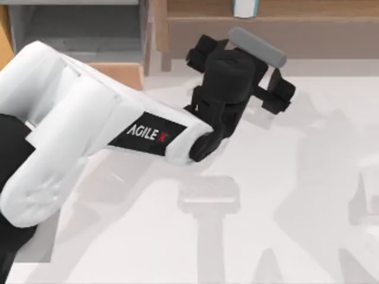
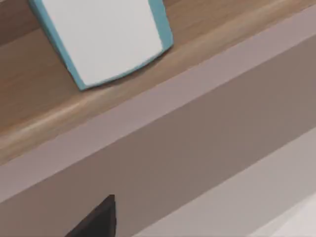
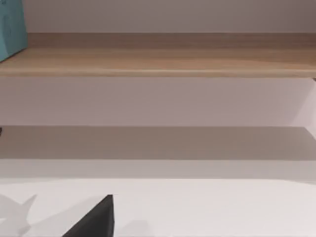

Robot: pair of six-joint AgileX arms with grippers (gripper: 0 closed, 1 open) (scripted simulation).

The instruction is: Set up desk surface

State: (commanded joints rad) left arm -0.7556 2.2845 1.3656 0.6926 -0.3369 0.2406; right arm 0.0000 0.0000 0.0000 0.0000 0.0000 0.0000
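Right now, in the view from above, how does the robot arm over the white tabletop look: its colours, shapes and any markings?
The left arm has bulky, rounded white shells. A black panel near its wrist bears "AGILE" in white letters and an "X" in red. Past it comes a black cylindrical wrist and the black, blocky left gripper, with a grey rounded bar across its far end. No loose cables show.

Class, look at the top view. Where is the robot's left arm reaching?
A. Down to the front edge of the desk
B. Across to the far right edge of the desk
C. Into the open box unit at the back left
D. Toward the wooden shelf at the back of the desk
D: the left gripper sits at the back of the desk surface, right by the wooden shelf that carries a white, blue-edged object.
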